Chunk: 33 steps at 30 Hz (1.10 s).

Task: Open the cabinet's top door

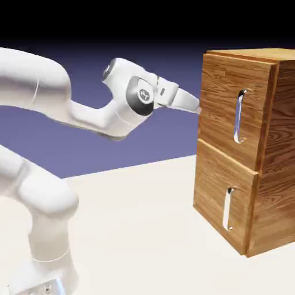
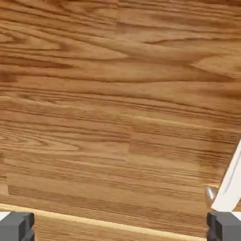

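The cabinet (image 1: 273,173) of brown wood grain stands at the right of the exterior view. Its top door (image 1: 222,101) is shut and carries a vertical silver handle (image 1: 240,115). My gripper (image 1: 195,105) is right at the door's left edge, well to the left of the handle; I cannot tell whether it touches the wood. In the hand view the door's wood (image 2: 117,117) fills the picture, and the handle (image 2: 229,186) shows only at the right edge. My gripper (image 2: 120,228) is open: the fingertips (image 2: 16,227) stand far apart with nothing between them.
Below the top door, the lower door (image 1: 210,193) is shut, with a shorter silver handle (image 1: 229,208). The white table (image 1: 138,230) stretches between the robot's base and the cabinet. A pale seam (image 2: 94,221) crosses the wood near the bottom of the hand view.
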Available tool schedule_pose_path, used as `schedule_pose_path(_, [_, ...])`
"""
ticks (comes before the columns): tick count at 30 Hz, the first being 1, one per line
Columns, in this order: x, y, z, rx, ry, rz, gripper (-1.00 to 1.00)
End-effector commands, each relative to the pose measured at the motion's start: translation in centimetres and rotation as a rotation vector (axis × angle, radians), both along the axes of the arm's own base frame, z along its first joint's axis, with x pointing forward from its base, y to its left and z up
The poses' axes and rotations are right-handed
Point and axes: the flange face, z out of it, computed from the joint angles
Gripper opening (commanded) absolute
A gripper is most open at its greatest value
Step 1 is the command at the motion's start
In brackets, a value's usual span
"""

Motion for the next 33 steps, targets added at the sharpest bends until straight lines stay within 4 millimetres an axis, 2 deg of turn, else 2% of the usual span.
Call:
schedule_pose_path(1, [0.0, -0.2, 0.1, 0.001, -0.013, -0.001, 1.0])
schedule_pose_path(9, [0.0, -2.1, 0.6, 0.016, -0.118, -0.011, 1.0])
schedule_pose_path(17, [0.9, -4.5, -0.2, 0.045, -0.222, -0.024, 1.0])
schedule_pose_path(25, [2.7, -7.1, -2.2, 0.085, -0.321, -0.031, 1.0])
schedule_pose_path(33, [5.2, -9.4, -5.4, 0.133, -0.411, -0.024, 1.0])
